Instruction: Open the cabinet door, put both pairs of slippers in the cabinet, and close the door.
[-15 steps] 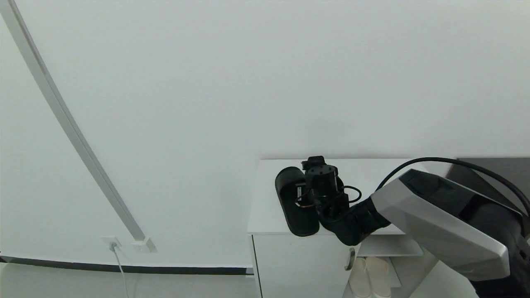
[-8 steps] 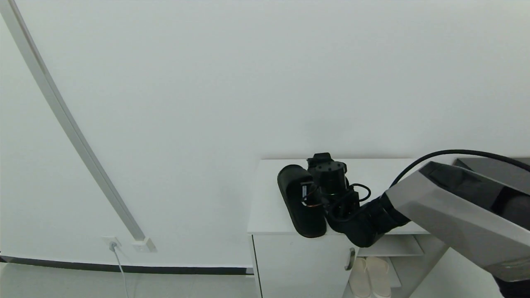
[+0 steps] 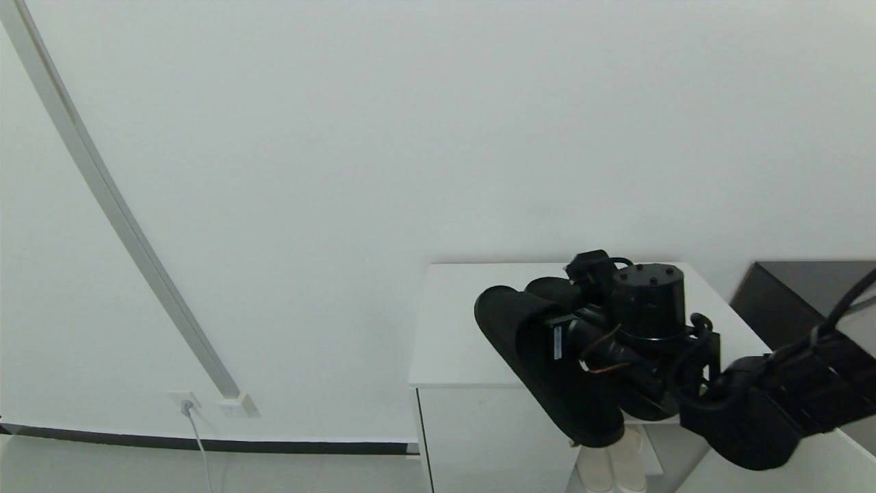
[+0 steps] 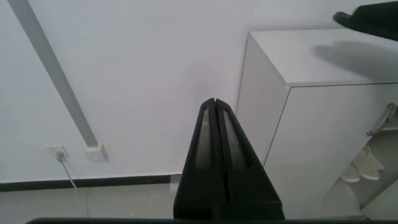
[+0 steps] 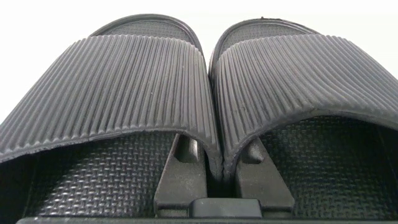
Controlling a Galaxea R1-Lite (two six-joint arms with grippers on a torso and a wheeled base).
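Right arm has swung right and toward the camera over the last second, taking the black slippers (image 3: 547, 363) with it. They were over the left part of the cabinet (image 3: 448, 342) top; now they hang over its front edge, clear of the top. Right gripper (image 5: 217, 180) is clamped on the pair, one finger under each strap, pinching the two inner strap edges together. White slippers (image 3: 609, 469) sit low in the open compartment. Left gripper (image 4: 214, 109) has its fingers pressed together, holding nothing, left of the cabinet.
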